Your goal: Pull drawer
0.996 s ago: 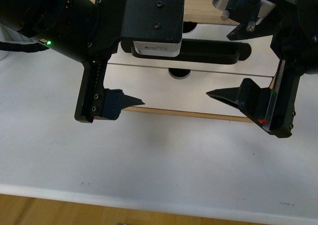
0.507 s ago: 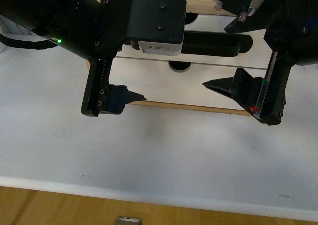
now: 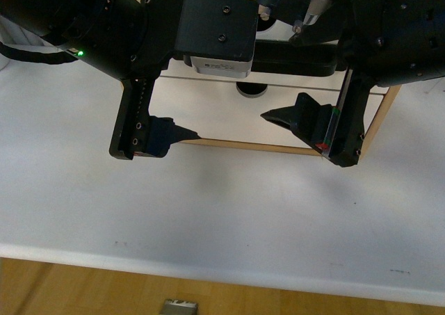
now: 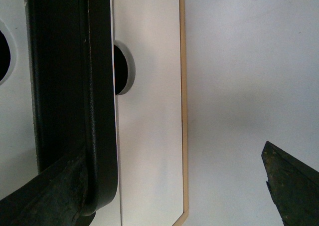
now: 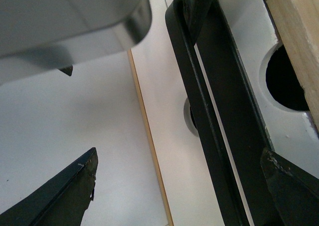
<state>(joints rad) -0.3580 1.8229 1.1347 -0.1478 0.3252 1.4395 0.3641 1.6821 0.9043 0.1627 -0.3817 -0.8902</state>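
Note:
The drawer unit stands at the back of the white table, its wide black bar handle (image 3: 299, 59) running across the white front (image 3: 229, 117). A half-round notch (image 3: 250, 89) shows just below the bar. My left gripper (image 3: 198, 96) is open and points right at the handle's left end (image 4: 99, 136). One of its fingers (image 4: 289, 186) is over the table and the other lies by the bar. My right gripper (image 3: 268, 78) is open and points left. In the right wrist view the handle (image 5: 219, 136) lies between that gripper's two fingers without touching them.
A wooden strip (image 3: 243, 145) edges the white front's near side, and a wooden side wall (image 3: 379, 117) shows at the right. Beyond the bar is another white panel with a round hole (image 5: 284, 79). The table (image 3: 208, 211) ends at a near edge above wooden floor (image 3: 69, 287).
The right gripper has moved left and farther in, so that it now spans the handle. The left gripper has shifted slightly toward the drawer. The drawer has not moved.

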